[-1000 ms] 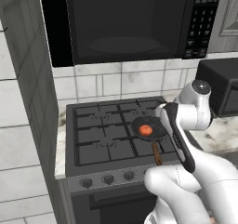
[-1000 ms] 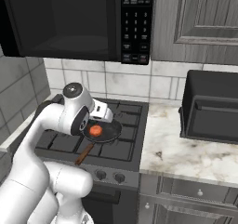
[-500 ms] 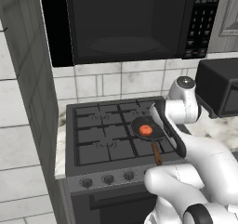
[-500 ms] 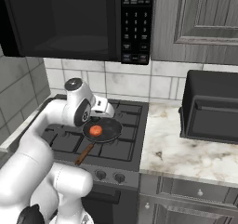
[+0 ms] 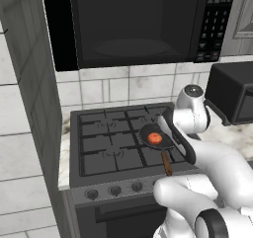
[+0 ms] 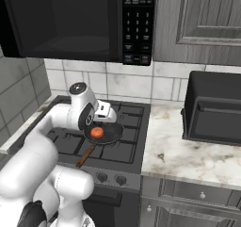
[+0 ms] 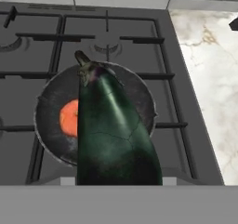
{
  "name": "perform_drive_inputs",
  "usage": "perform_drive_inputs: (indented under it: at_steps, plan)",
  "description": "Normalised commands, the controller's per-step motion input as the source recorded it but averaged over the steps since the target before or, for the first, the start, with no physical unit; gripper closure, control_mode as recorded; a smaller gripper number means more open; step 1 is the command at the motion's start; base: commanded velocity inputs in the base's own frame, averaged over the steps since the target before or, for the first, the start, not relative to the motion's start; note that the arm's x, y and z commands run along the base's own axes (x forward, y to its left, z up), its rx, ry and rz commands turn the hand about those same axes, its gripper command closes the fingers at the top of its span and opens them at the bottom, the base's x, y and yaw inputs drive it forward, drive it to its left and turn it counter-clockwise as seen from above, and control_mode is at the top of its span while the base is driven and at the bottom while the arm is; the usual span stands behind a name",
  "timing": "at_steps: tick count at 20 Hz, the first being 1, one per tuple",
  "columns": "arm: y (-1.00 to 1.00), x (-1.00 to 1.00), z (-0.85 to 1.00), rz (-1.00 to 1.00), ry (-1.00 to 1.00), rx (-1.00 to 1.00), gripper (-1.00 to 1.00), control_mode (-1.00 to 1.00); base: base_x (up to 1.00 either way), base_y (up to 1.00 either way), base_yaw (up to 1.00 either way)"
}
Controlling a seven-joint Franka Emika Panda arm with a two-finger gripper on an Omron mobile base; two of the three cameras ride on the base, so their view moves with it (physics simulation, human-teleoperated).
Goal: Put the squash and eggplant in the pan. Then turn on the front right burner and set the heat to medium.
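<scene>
Over the stove's right side, my fingers grip the eggplant, a long dark green fruit whose stem end reaches out above the pan. The small dark skillet sits on the grate of the front right burner, its brown wooden handle pointing toward the knobs. An orange squash lies inside the pan, partly hidden by the eggplant in the hand view. A marble bench runs to the right of the stove, carrying a dark boxy appliance; a black microwave hangs above.
</scene>
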Motion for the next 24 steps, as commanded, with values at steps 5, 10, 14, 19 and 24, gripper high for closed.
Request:
perform_drive_inputs:
  at_steps: [5, 10, 14, 19, 24]
  plan:
    - [0.00, 0.12, -0.55, 0.00, 0.00, 0.00, 1.00, -1.00, 0.00, 0.00, 0.00]
    - [0.00, 0.13, -0.43, 0.00, 0.00, 0.00, 1.00, -1.00, 0.00, 0.00, 0.00]
    - [0.00, 0.14, -0.08, 0.00, 0.00, 0.00, 1.00, -1.00, 0.00, 0.00, 0.00]
    - [0.00, 0.34, -0.01, 0.00, 0.00, 0.00, 1.00, -1.00, 0.00, 0.00, 0.00]
    - [0.00, 0.43, -0.07, 0.00, 0.00, 0.00, 1.00, -1.00, 0.00, 0.00, 0.00]
